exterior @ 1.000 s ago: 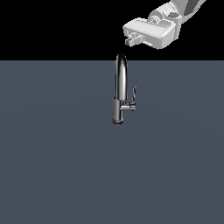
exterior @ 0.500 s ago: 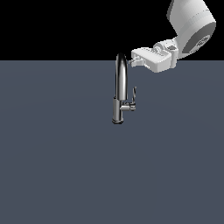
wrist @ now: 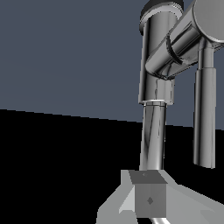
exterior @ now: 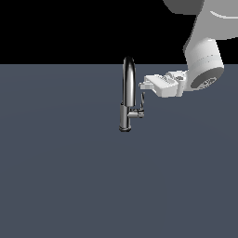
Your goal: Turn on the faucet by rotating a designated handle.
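Faucet [exterior: 128, 95] sole obstacle on floor [exterior: 60, 176]

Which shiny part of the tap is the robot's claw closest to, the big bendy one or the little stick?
The little stick: the handle, a short lever beside the faucet body. The gripper sits just above it; the arched spout is taller.

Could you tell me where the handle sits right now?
In the exterior view, the handle projects from the faucet toward the view's right, just below the pincer.

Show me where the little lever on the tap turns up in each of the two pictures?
Exterior view: the handle stands upright on the exterior view's right of the faucet, just below the gripper.
Wrist view: the handle is the slim chrome blade beside the faucet body.
Shared landmark: the stub joining handle and faucet.
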